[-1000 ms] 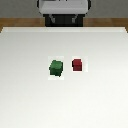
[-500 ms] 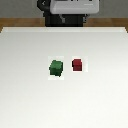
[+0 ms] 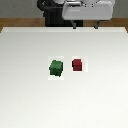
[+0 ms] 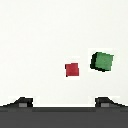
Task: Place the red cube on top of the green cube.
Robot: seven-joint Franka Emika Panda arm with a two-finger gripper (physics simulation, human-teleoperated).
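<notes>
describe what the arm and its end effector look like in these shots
In the exterior view, the arm shows a pale grey, rounded, blocky housing near the top edge, with black parts behind it and thin dark pieces hanging under it. In the wrist view, the end effector appears only as two small dark grey fingertips rising from a flat dark bar. No cables or markings can be made out.

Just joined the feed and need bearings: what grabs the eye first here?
Two small cubes on a bare white table: the green cube and, just apart on the exterior view's right, the smaller red cube. The tool hangs high above them, fingers spread and empty.
</notes>
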